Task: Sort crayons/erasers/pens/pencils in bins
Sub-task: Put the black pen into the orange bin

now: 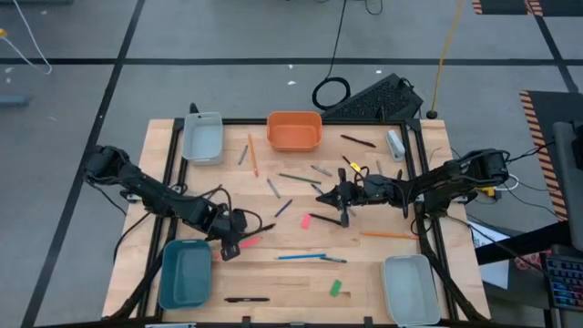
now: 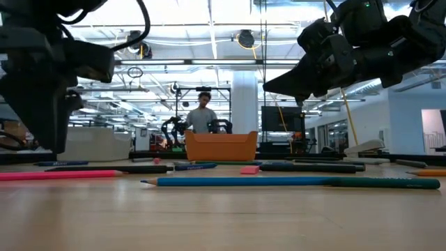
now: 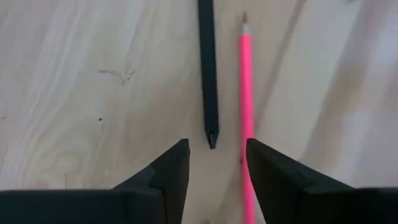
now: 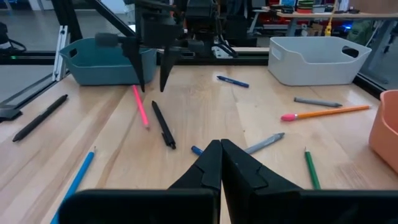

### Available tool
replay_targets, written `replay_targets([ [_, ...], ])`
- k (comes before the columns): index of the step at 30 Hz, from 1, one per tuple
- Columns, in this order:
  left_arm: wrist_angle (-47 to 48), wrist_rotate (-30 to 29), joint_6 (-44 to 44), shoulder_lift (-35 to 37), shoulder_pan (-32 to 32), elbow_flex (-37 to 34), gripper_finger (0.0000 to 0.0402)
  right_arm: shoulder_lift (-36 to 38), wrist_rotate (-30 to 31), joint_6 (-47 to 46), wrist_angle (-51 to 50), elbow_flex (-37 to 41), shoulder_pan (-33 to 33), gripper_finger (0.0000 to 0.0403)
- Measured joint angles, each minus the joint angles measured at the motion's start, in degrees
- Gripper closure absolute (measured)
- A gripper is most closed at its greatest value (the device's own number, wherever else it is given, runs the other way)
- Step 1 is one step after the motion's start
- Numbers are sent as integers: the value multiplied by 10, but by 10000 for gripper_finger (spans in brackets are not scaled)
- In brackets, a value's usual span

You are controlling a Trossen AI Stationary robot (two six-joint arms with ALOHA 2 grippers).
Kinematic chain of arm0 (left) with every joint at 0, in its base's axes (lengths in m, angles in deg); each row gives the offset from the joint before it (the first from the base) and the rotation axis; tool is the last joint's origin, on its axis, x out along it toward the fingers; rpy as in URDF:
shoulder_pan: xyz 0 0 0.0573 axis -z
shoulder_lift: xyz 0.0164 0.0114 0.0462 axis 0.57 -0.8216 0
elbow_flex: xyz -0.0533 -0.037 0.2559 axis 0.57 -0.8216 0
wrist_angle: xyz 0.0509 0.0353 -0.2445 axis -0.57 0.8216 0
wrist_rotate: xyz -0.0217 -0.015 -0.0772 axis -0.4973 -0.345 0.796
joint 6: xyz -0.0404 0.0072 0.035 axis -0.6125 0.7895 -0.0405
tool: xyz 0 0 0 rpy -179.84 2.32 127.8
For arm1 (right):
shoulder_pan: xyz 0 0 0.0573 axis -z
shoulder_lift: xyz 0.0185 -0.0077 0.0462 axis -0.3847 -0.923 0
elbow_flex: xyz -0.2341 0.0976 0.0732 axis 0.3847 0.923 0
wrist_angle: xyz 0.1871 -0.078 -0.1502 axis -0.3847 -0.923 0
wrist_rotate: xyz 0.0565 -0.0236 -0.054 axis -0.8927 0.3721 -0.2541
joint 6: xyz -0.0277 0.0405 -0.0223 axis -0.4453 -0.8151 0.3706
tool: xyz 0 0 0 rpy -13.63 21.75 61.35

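Two grippers work the surface. Left gripper (image 3: 214, 168), jaws apart, hovers over a black pen (image 3: 208, 68) and pink pencil (image 3: 247, 93) lying side by side near the teal bin (image 1: 185, 273). Both sticks are light, stiff and prone to roll; pinch mid-shaft. Right gripper (image 4: 221, 163), closed and empty, hangs mid-surface. Only the left wrist view shows their narrow separation.

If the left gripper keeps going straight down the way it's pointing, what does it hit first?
Most likely the black pen: the left gripper is open, pointing at the table, with the pen's tip just ahead between its fingers. The pink pencil lies beside it, by one finger. Height above the table is unclear.
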Motion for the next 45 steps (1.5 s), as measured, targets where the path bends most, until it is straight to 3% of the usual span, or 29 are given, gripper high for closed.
replay_targets([
  [7,1,-32,-22,-45,8,0,269,0,0,0,3,0,0,403],
  [19,-23,-23,-7,-57,9,0,298,0,0,0,4,0,0,403],
  [34,-24,-19,21,-86,14,1,368,0,0,0,-1,0,0,403],
  [45,-46,-59,44,-88,11,-1,386,-38,-3,-8,-73,-69,-16,403],
])
